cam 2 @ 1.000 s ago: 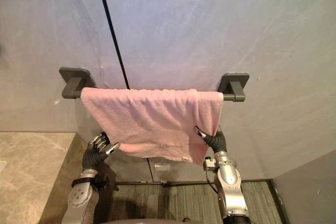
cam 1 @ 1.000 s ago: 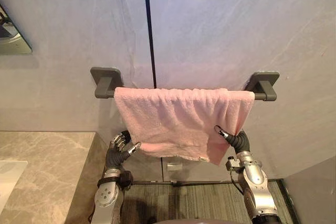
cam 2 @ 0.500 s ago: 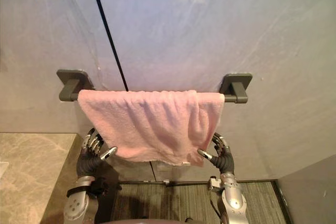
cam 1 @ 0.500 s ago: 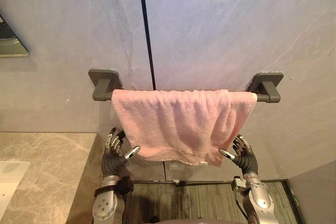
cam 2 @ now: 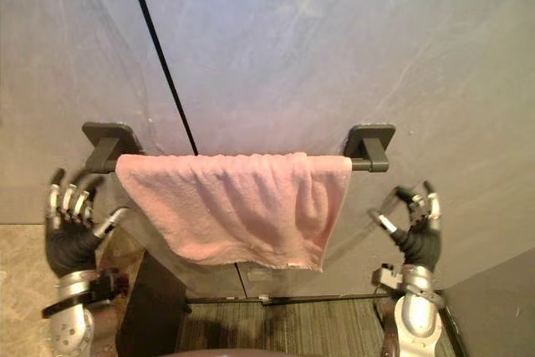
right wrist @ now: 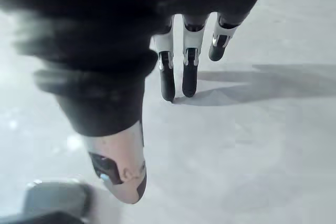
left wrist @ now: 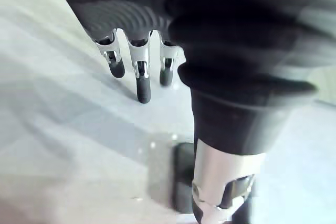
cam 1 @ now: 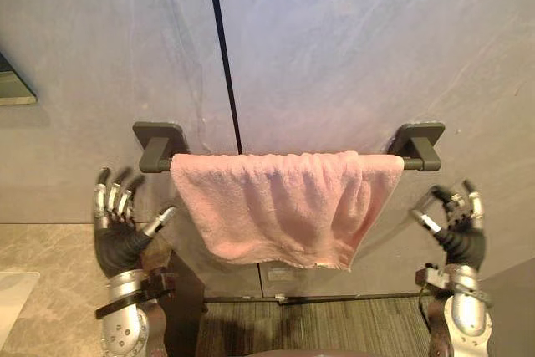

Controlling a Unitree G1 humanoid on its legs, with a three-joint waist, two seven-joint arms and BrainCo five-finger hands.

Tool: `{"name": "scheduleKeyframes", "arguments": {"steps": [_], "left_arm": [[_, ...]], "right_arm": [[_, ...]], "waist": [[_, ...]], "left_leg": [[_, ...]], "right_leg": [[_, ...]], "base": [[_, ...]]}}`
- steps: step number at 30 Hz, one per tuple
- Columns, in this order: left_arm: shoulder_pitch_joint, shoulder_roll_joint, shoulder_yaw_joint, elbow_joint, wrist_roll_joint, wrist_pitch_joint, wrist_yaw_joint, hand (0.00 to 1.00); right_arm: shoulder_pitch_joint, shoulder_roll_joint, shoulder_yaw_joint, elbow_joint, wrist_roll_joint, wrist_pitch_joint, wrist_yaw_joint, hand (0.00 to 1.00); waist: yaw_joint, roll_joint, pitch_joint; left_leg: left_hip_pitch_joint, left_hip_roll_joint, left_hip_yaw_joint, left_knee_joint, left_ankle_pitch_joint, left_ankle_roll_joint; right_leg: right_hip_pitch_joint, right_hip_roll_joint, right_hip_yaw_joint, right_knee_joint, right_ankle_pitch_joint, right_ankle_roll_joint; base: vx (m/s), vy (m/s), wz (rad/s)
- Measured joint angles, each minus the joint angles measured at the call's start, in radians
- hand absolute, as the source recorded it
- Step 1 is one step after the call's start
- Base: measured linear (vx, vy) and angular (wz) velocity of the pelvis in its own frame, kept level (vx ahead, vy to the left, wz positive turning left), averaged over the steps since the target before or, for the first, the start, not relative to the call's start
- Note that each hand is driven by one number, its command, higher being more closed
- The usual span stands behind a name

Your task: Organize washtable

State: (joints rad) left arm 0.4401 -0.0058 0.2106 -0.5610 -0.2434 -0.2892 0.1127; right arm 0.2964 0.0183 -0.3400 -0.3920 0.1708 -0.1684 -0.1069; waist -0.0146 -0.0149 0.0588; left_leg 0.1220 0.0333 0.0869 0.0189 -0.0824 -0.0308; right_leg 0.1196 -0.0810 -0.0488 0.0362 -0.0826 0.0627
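A pink towel (cam 1: 284,203) hangs folded over a dark grey rail (cam 1: 159,159) fixed to the grey wall, its lower edge slanting down to the right. My left hand (cam 1: 117,232) is raised to the left of the towel, apart from it, fingers spread and holding nothing. My right hand (cam 1: 456,225) is up on the right side of the towel, just below the rail's right bracket (cam 1: 418,144), fingers loosely spread and empty. In the left wrist view the left hand's fingers (left wrist: 139,72) point at the wall above the rail's left bracket (left wrist: 184,177).
A beige marble counter (cam 1: 50,248) lies at the lower left, with a white basin edge (cam 1: 12,286) at its near corner. A mirror corner (cam 1: 12,89) shows at the far left. A dark vertical seam (cam 1: 221,48) runs down the wall. Striped flooring (cam 1: 334,323) lies below.
Both hands have let go of the towel's lower corners and moved up and outward, away from it. The towel now hangs free. The camera view has also shifted slightly.
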Motion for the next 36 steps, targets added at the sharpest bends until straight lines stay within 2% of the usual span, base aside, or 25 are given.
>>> {"name": "scheduleKeyframes", "arguments": {"steps": [4, 7, 9, 11, 13, 17, 18, 19, 21, 24, 27, 29, 32, 36], "left_arm": [[-0.051, 0.009, 0.077, -0.091, -0.035, -0.019, 0.001, 0.00], [-0.105, 0.052, 0.106, -0.162, -0.075, -0.058, 0.002, 0.00], [-0.123, 0.087, 0.095, -0.207, -0.114, -0.081, -0.003, 0.00], [-0.158, 0.152, 0.021, -0.252, -0.170, -0.092, -0.027, 0.00], [-0.169, 0.197, -0.043, -0.271, -0.208, -0.093, -0.061, 0.00], [-0.186, 0.315, -0.264, -0.265, -0.375, -0.080, -0.182, 0.00], [-0.186, 0.370, -0.346, -0.248, -0.432, -0.067, -0.228, 0.00], [-0.186, 0.402, -0.383, -0.235, -0.465, -0.056, -0.254, 0.00], [-0.186, 0.493, -0.477, -0.188, -0.581, -0.001, -0.339, 0.00], [-0.186, 0.556, -0.547, -0.129, -0.653, 0.045, -0.393, 0.00], [-0.185, 0.615, -0.600, -0.090, -0.669, 0.068, -0.433, 0.00], [-0.185, 0.664, -0.648, -0.059, -0.688, 0.086, -0.465, 0.00], [-0.185, 0.724, -0.702, -0.024, -0.688, 0.094, -0.489, 0.00], [-0.187, 0.776, -0.721, -0.013, -0.687, 0.097, -0.507, 0.00]], "right_arm": [[-0.095, -0.022, -0.047, -0.076, 0.068, -0.042, 0.001, 0.00], [-0.184, -0.078, -0.033, -0.169, 0.157, -0.106, 0.020, 0.00], [-0.239, -0.121, 0.010, -0.206, 0.220, -0.145, 0.049, 0.00], [-0.287, -0.179, 0.097, -0.221, 0.317, -0.178, 0.103, 0.00], [-0.315, -0.215, 0.166, -0.221, 0.365, -0.179, 0.135, 0.00], [-0.347, -0.320, 0.365, -0.222, 0.482, -0.172, 0.245, 0.00], [-0.351, -0.367, 0.423, -0.222, 0.519, -0.163, 0.278, 0.00], [-0.352, -0.394, 0.448, -0.222, 0.532, -0.155, 0.294, 0.00], [-0.352, -0.471, 0.507, -0.221, 0.592, -0.126, 0.347, 0.00], [-0.348, -0.511, 0.540, -0.220, 0.672, -0.100, 0.395, 0.00], [-0.342, -0.573, 0.589, -0.216, 0.740, -0.079, 0.437, 0.00], [-0.337, -0.643, 0.644, -0.208, 0.778, -0.054, 0.467, 0.00], [-0.336, -0.722, 0.707, -0.171, 0.801, -0.035, 0.500, 0.00], [-0.336, -0.797, 0.755, -0.133, 0.802, -0.013, 0.507, 0.00]], "waist": [[-0.001, 0.008, -0.002], [-0.001, 0.017, -0.009], [-0.003, 0.022, -0.017], [-0.003, 0.024, -0.024], [-0.006, 0.024, -0.024], [-0.015, 0.023, -0.024], [-0.017, 0.023, -0.024], [-0.019, 0.023, -0.024], [-0.025, 0.022, -0.023], [-0.029, 0.022, -0.022], [-0.030, 0.021, -0.021], [-0.030, 0.018, -0.020], [-0.029, 0.015, -0.017], [-0.029, 0.009, 0.001]], "left_leg": [[0.023, -0.001, -0.001, 0.000, 0.000, 0.000], [0.028, -0.001, -0.002, 0.000, 0.000, 0.001], [0.031, -0.001, -0.002, 0.000, 0.000, 0.001], [0.034, -0.002, -0.003, 0.000, 0.000, 0.001], [0.037, -0.003, -0.003, 0.000, 0.001, 0.001], [0.043, -0.009, -0.003, -0.002, 0.001, 0.001], [0.044, -0.009, -0.003, -0.003, 0.001, 0.001], [0.045, -0.010, -0.003, -0.003, 0.001, 0.001], [0.047, -0.010, 0.000, -0.005, 0.001, 0.001], [0.050, -0.010, 0.002, -0.005, 0.001, 0.001], [0.051, -0.009, 0.005, -0.005, 0.001, 0.001], [0.053, -0.009, 0.009, -0.007, 0.001, 0.001], [0.058, -0.009, 0.015, -0.013, 0.001, 0.001], [0.059, -0.010, 0.017, -0.016, 0.001, 0.001]], "right_leg": [[0.017, 0.006, 0.000, 0.000, 0.000, 0.000], [0.020, 0.007, 0.005, 0.000, 0.000, 0.000], [0.021, 0.008, 0.007, 0.001, 0.000, 0.000], [0.026, 0.008, 0.006, 0.001, 0.001, -0.001], [0.029, 0.008, 0.006, 0.000, 0.001, -0.001], [0.034, 0.008, 0.006, -0.001, 0.001, -0.001], [0.035, 0.008, 0.007, -0.001, 0.001, -0.001], [0.036, 0.008, 0.007, -0.001, 0.001, -0.001], [0.036, 0.008, 0.010, -0.001, 0.001, -0.001], [0.037, 0.008, 0.012, -0.001, 0.001, -0.001], [0.036, 0.009, 0.016, -0.001, 0.002, -0.002], [0.036, 0.009, 0.019, -0.002, 0.002, -0.002], [0.036, 0.009, 0.025, -0.002, 0.002, -0.002], [0.035, 0.009, 0.026, -0.003, 0.003, -0.001]], "base": [[-0.03, -0.016, -0.01], [-0.07, -0.022, -0.03], [-0.06, -0.019, -0.01], [-0.04, -0.020, 0.01], [-0.03, -0.016, 0.01], [-0.01, -0.003, 0.00], [0.00, 0.000, 0.00], [0.00, 0.000, 0.00], [-0.02, -0.009, -0.02], [-0.04, -0.018, -0.03], [-0.03, -0.014, -0.03], [-0.05, -0.020, -0.04], [-0.03, -0.015, -0.06], [-0.01, -0.005, -0.01]]}}
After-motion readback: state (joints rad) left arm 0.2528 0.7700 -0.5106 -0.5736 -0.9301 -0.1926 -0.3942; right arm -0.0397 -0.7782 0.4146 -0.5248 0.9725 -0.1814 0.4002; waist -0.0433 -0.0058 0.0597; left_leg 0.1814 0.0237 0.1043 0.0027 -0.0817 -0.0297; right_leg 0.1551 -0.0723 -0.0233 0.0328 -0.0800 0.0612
